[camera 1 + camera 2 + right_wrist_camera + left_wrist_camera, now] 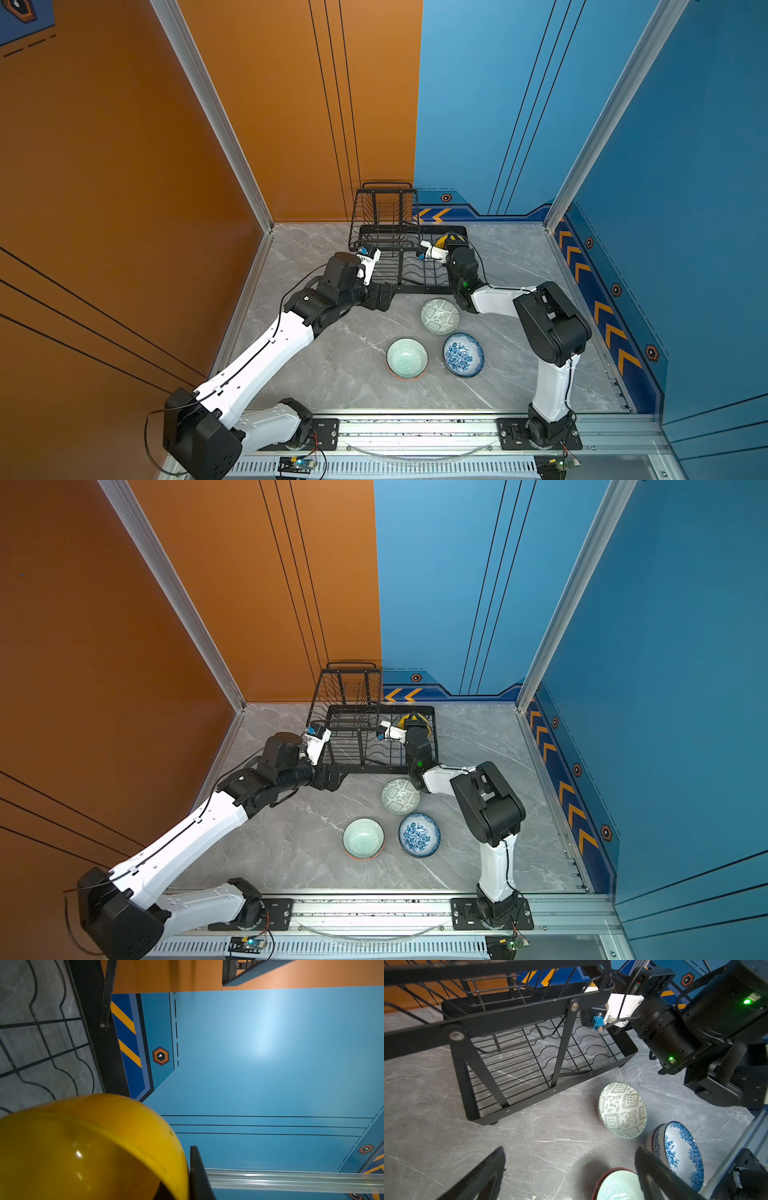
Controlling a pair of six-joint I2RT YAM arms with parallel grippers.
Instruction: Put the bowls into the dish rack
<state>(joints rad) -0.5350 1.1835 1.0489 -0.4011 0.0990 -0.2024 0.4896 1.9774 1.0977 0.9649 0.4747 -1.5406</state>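
Note:
The black wire dish rack [386, 249] [365, 737] [529, 1053] stands at the back of the table. My right gripper [452, 241] [412, 724] [182, 1178] is shut on the wall of the plain yellow bowl [441, 240] [404, 721] [83, 1147], holding it on edge over the right end of the rack's lower tray [91, 1022]. My left gripper [382, 296] [330, 776] [569, 1174] hangs open and empty by the rack's front left corner. On the table in front lie the grey-green geometric bowl [440, 316] [400, 796] [623, 1109], the mint ringed bowl [407, 358] [363, 838] [618, 1186] and the blue floral bowl [463, 354] [419, 834] [681, 1155].
The mint bowl sits nested in a bowl with an orange-red rim [600, 1180]. A pinkish striped band [651, 1138] shows on the outside of the blue bowl. Orange and blue walls close the back and sides. An aluminium rail [415, 432] runs along the front edge.

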